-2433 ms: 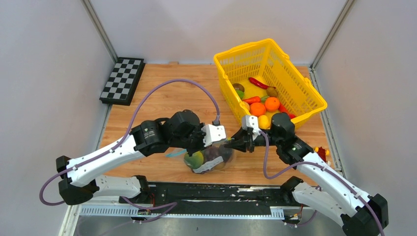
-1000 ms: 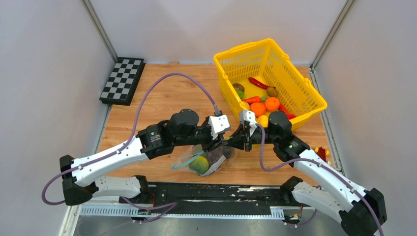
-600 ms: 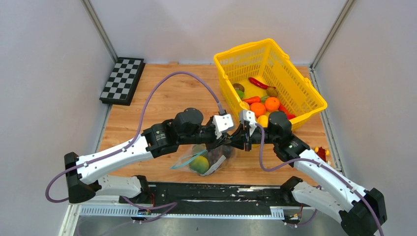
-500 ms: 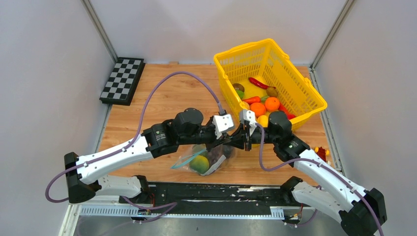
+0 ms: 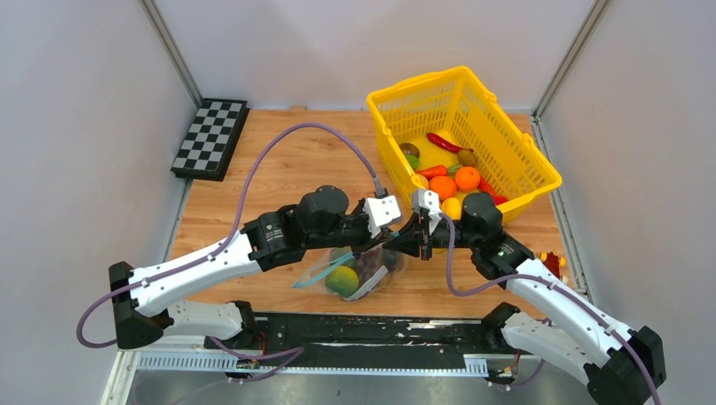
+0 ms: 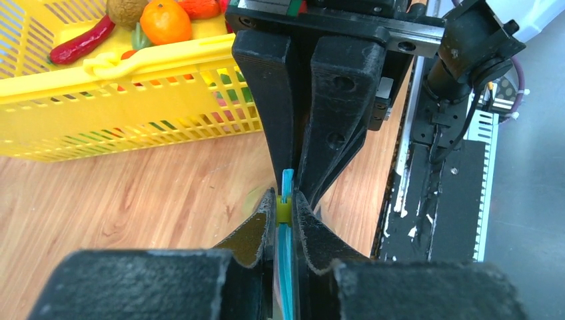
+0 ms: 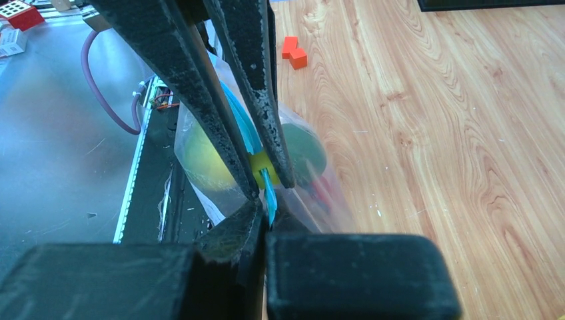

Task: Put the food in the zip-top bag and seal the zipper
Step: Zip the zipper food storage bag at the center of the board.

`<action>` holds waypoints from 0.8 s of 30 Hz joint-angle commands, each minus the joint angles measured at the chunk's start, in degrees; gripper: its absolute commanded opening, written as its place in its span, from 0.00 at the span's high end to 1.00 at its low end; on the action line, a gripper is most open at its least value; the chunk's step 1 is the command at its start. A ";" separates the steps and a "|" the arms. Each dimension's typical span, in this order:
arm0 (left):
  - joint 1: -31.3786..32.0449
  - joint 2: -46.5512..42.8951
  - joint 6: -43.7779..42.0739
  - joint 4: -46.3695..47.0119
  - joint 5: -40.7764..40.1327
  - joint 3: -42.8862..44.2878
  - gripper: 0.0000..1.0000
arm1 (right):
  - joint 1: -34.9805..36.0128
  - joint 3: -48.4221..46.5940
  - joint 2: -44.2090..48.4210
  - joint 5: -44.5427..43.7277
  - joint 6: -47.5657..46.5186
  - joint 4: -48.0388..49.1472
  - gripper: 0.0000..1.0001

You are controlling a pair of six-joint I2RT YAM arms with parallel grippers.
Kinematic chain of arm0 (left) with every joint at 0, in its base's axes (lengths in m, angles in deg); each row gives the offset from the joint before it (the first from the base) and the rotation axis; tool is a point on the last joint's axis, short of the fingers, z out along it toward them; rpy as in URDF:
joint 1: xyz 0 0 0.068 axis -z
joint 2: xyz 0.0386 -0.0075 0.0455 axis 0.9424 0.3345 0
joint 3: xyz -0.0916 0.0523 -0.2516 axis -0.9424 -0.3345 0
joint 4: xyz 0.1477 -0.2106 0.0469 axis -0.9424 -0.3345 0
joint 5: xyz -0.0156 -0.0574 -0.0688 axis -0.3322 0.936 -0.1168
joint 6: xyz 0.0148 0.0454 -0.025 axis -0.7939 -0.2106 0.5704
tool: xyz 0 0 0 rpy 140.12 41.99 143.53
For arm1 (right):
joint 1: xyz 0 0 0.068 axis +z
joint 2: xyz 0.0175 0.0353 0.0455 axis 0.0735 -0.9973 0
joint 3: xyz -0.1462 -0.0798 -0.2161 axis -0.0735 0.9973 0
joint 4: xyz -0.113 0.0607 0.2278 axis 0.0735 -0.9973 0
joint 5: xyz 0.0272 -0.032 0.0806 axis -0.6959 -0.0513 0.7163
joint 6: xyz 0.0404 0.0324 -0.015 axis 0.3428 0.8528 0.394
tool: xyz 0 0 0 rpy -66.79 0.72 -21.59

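The clear zip-top bag [image 5: 353, 272] hangs between my two grippers, low over the table's near edge. It holds a yellow-green fruit [image 5: 342, 281] and dark food. My left gripper [image 5: 382, 240] is shut on the teal zipper [image 6: 286, 267], with a small yellow slider [image 6: 284, 212] pinched at its fingertips. My right gripper [image 5: 397, 245] faces it tip to tip and is shut on the end of the teal strip [image 7: 269, 197]. The right wrist view shows the bag [image 7: 313, 180] with the fruit [image 7: 200, 150] under the left gripper's fingers [image 7: 200, 87].
A yellow mesh basket [image 5: 507, 156] with oranges, peppers and other food stands at the back right. A folded checkerboard [image 5: 209, 137] lies at the back left. Small red blocks [image 7: 293, 53] lie on the wood, and a red object [image 5: 552, 261] sits by the right edge.
My left gripper has slid right along the teal strip until its tips meet my right gripper. The bag has swung slightly under them. The right gripper has barely moved.
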 commanded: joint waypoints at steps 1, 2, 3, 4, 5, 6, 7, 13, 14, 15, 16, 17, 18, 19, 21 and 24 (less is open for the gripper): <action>0.06 -3.13 -0.99 -3.82 -2.66 -0.34 1.00 | 0.00 -0.80 2.08 -1.07 0.03 4.08 1.00; 0.03 -3.39 -0.64 -3.78 -2.61 -0.84 1.00 | 0.05 -0.67 2.05 -1.11 0.11 4.28 1.00; 0.05 -3.41 -0.35 -3.95 -2.43 -1.06 1.00 | 0.01 -0.50 2.07 -1.30 0.29 4.61 1.00; 0.08 -3.46 -0.23 -4.46 -2.28 -1.16 1.00 | -0.01 -0.35 2.07 -1.44 0.47 4.93 1.00; 0.03 -3.45 -0.03 -5.05 -2.28 -1.22 1.00 | -0.02 -0.23 2.07 -1.44 0.53 5.21 1.00; 0.05 -3.59 0.12 -5.48 -2.49 -1.27 1.00 | 0.05 -0.21 2.00 -1.50 0.57 5.34 1.00; 0.05 -3.81 0.24 -5.72 -2.52 -1.59 1.00 | -0.01 -0.19 1.95 -1.54 0.66 5.24 1.00; 0.07 -5.69 -0.03 -6.92 -3.77 -3.25 1.00 | 0.04 -0.20 2.44 -1.98 0.59 4.94 1.00; 0.06 -5.80 -0.12 -7.00 -3.95 -3.40 1.00 | 0.01 -0.16 2.65 -2.06 0.58 4.84 1.00; 0.06 -5.88 -0.18 -7.23 -4.09 -3.43 1.00 | -0.01 -0.12 2.80 -2.15 0.59 4.91 1.00; 0.05 -5.94 -0.11 -7.33 -4.24 -3.37 1.00 | -0.01 -0.04 3.09 -2.16 0.64 5.04 1.00; 0.07 -6.08 -0.10 -7.05 -4.37 -3.35 1.00 | 0.01 -0.03 3.33 -2.23 0.74 5.09 1.00; 0.09 -6.44 0.06 -6.55 -4.46 -3.51 1.00 | -0.02 -0.07 3.49 -2.13 0.93 5.07 1.00; 0.04 -6.76 0.28 -5.79 -4.47 -3.79 1.00 | -0.02 -0.15 3.47 -1.41 0.94 5.09 1.00; 0.05 -7.15 0.52 -4.60 -3.74 -4.01 1.00 | 0.00 -0.89 3.07 0.60 0.52 4.72 0.99; 0.06 -7.13 0.24 -3.36 -1.71 -3.63 1.00 | 0.14 -3.43 1.78 2.68 -2.04 -0.29 0.91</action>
